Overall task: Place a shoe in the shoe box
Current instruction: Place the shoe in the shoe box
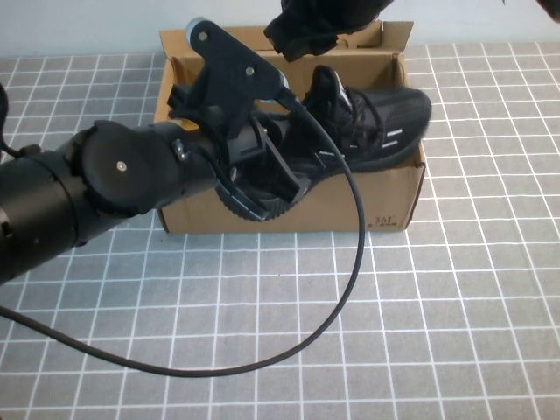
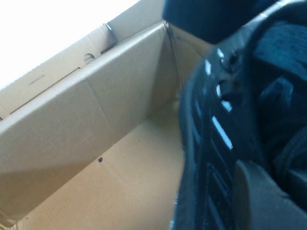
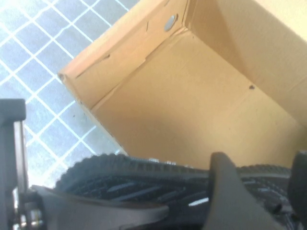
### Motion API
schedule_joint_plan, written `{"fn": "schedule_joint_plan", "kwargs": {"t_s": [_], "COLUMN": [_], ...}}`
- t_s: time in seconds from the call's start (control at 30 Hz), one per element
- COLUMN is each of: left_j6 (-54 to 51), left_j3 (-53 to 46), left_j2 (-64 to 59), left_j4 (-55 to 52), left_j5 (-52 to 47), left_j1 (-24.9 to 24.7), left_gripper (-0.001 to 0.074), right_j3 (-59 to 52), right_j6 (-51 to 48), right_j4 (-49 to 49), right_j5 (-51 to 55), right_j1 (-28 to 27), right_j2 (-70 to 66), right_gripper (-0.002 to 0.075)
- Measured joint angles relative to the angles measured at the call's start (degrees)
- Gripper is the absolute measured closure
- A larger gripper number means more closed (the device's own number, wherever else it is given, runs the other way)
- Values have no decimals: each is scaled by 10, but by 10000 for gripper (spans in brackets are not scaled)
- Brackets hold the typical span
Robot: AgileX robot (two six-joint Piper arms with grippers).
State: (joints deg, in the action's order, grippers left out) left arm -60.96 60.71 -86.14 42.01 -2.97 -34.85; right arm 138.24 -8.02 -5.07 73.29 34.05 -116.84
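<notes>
The black shoe lies tilted across the open brown shoe box, its toe over the box's right wall and its heel at the front left. My left gripper is shut on the shoe's heel; one finger presses the shoe's side above the box floor. My right gripper hangs over the box's back edge, above the shoe's collar. Its fingers stand apart above the shoe, open.
The box lid flap stands up at the back. My left arm and its black cable cross the grey grid mat in front of the box. The box interior shows bare cardboard.
</notes>
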Motion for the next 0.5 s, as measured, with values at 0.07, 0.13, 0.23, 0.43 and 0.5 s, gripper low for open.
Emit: {"fn": "schedule_joint_plan", "kwargs": {"t_s": [0.07,0.13,0.23,0.43,0.5], "left_j6": [0,0,0,-6,-8], "left_j3": [0,0,0,0,2], "left_j2": [0,0,0,0,0], "left_j4": [0,-1,-1,-1,-1], "left_j5": [-1,-2,-2,-4,-18], "left_j1": [0,0,0,3,12], "left_gripper": [710,711,711,711,711], "right_j3": [1,1,1,-4,-10], "right_j6": [5,12,15,16,16], "right_j4": [0,0,0,0,1], "right_j5": [-1,-1,-1,-1,-1], "right_j1": [0,0,0,0,0], "right_j2": [2,7,26,76,96], "right_gripper": [455,449,445,470,510]}}
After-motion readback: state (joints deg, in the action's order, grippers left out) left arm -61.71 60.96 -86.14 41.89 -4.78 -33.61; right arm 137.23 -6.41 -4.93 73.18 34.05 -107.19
